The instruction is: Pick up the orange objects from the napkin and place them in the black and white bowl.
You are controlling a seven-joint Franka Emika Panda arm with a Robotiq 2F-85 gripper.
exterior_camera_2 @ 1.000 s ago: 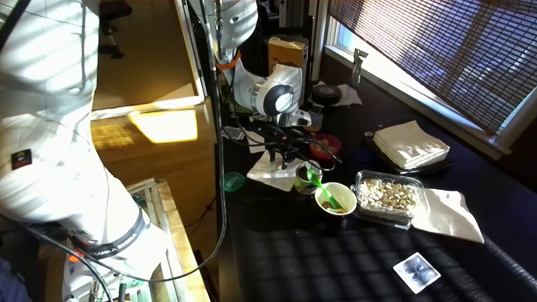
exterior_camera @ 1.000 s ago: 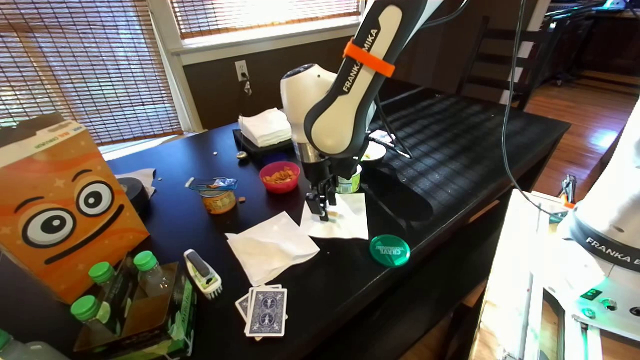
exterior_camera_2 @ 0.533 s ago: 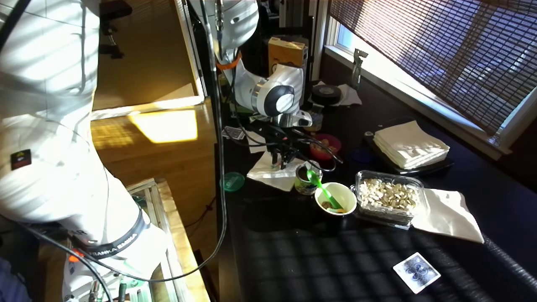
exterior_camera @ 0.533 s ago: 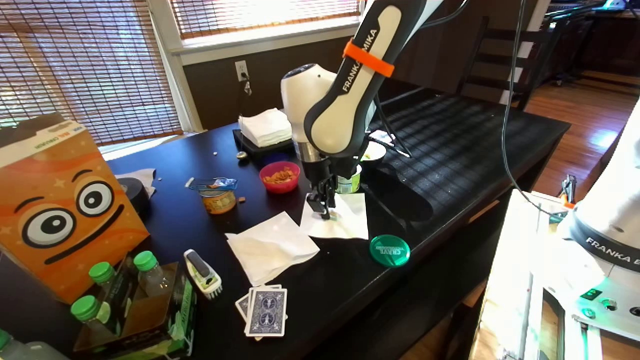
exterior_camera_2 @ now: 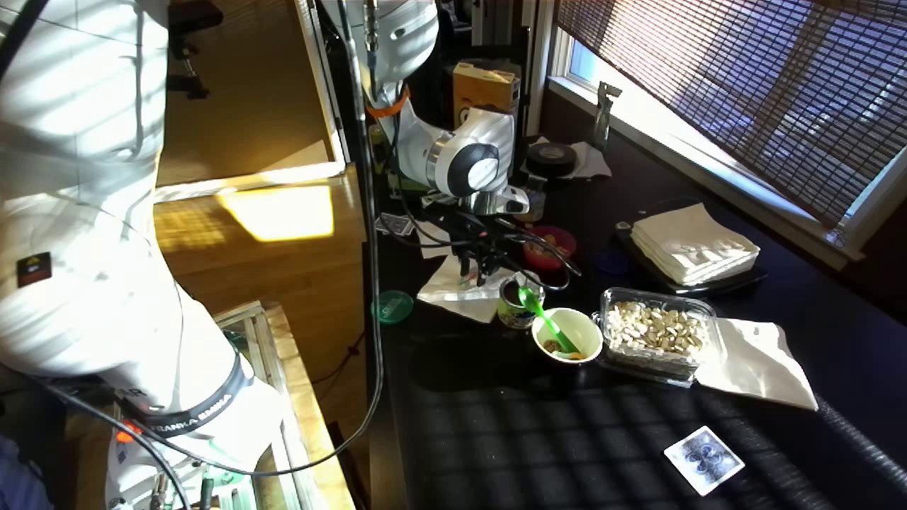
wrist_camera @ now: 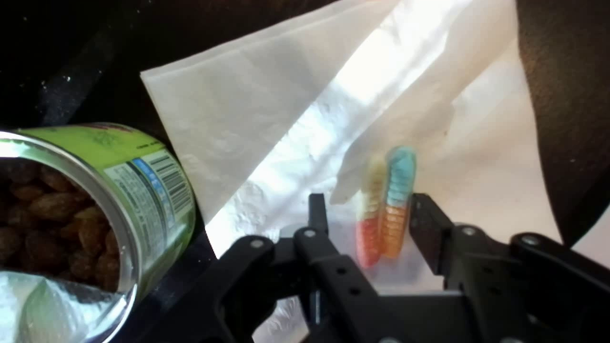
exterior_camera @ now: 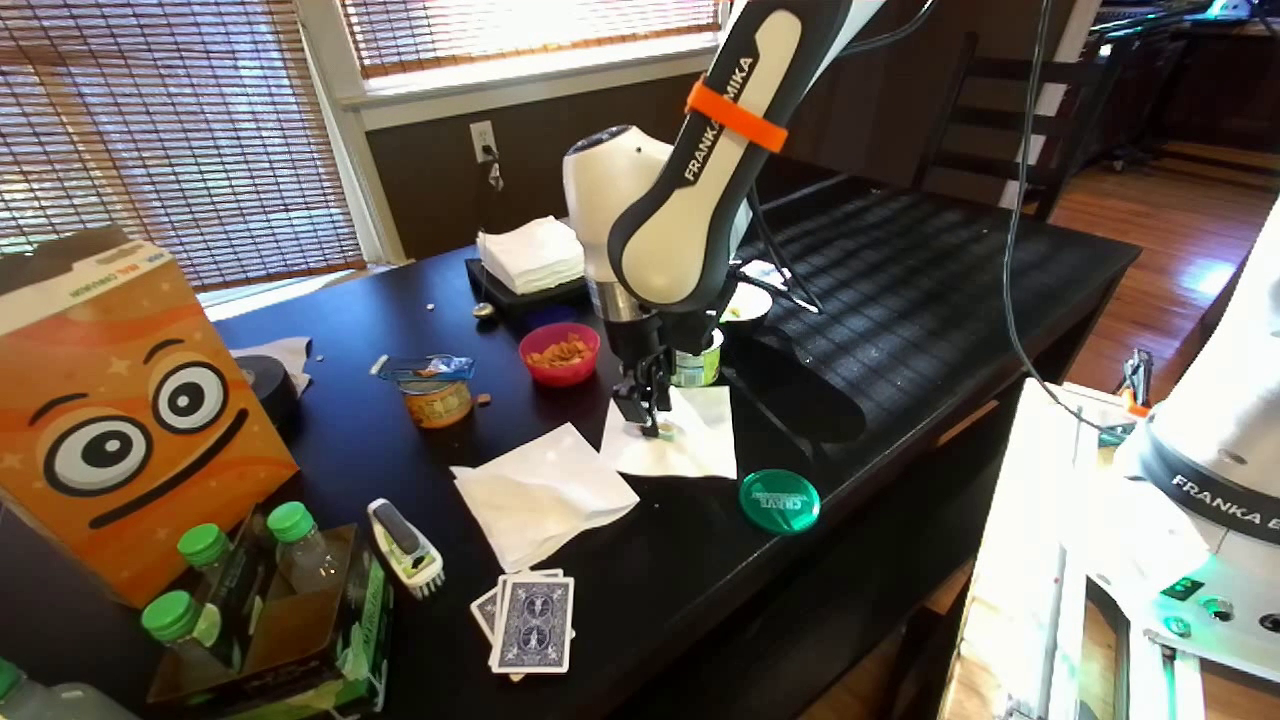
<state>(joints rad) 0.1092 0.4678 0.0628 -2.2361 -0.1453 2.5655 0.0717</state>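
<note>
Two gummy worms (wrist_camera: 394,214), blue-orange and yellow-red, side by side on the pale napkin (wrist_camera: 228,119). Over the napkin: gripper (wrist_camera: 370,209), fingers parted wider than the pair between them, gripping nothing. Just beside the napkin, open green can (wrist_camera: 150,193); farther from the napkin, black and white bowl (exterior_camera_2: 585,327) with green spoon (exterior_camera_2: 549,324).

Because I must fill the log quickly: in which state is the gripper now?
Gripper: open, holding nothing; two gummy worms show between its fingers.

Fingers (exterior_camera_2: 464,266) point down over the napkin (exterior_camera_2: 457,299), near the white bowl (exterior_camera_2: 588,331).
</note>
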